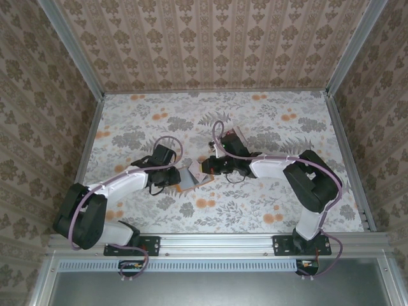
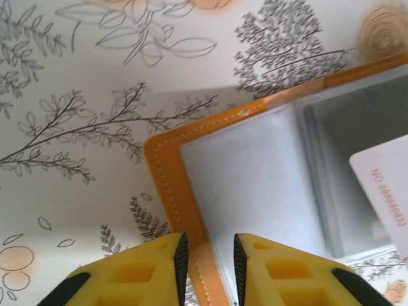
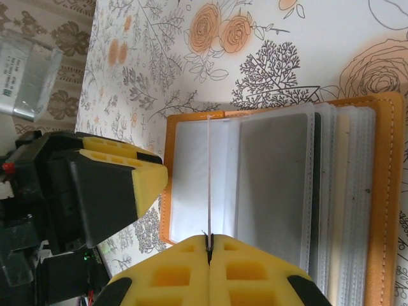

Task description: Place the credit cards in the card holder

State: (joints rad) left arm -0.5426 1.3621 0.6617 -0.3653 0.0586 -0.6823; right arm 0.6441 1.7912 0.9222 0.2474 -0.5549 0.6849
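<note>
Right wrist: open card holder [image 3: 386,191], credit card [image 3: 208,178] edge-on over sleeves

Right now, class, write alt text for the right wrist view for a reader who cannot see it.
The right gripper pinches a card, seen edge-on, over the open orange holder. The left gripper sits at its edge.

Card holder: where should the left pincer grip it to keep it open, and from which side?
Grip the card holder by the bare orange border of its open cover, coming in from the left arm's side. That edge is thin and uncovered, and the left pincer straddles it. The clear sleeves further in are where the right pincer holds a credit card edge-on.
</note>
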